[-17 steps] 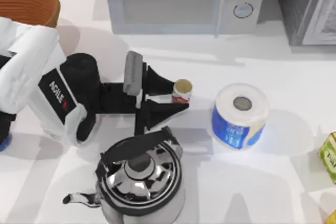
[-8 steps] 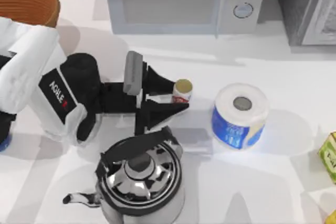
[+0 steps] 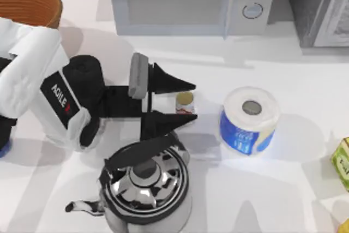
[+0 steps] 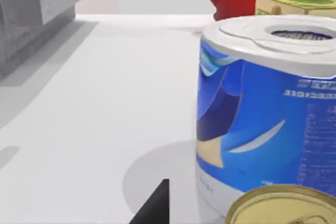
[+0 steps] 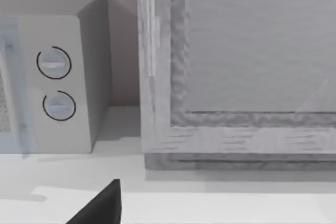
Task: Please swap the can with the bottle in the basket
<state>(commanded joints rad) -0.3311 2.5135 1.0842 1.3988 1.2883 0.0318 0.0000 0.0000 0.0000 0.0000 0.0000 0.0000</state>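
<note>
The can (image 3: 185, 102), red-and-white with a gold top, stands upright on the table between the spread fingers of my left gripper (image 3: 193, 102). The gripper is open and neither finger touches the can. In the left wrist view the can's gold top (image 4: 286, 207) lies close under the camera, beside one dark finger (image 4: 155, 207). The wicker basket (image 3: 27, 3) sits at the far left corner, behind my left arm. A blue edge of the bottle (image 3: 2, 148) peeks out at the table's left border. A dark part of my right gripper (image 5: 100, 205) faces the microwave's side.
A blue-and-white paper roll (image 3: 249, 119) stands just right of the can. A steel kettle (image 3: 146, 186) is close in front of the left gripper. The microwave (image 3: 191, 1) lines the back, with a grey cabinet (image 3: 322, 6) beside it. A green-yellow carton (image 3: 342, 163) is at the right edge.
My left gripper has opened and let go of the can. The can now stands slightly lower and more to the left between the fingers. The arm itself has barely moved.
</note>
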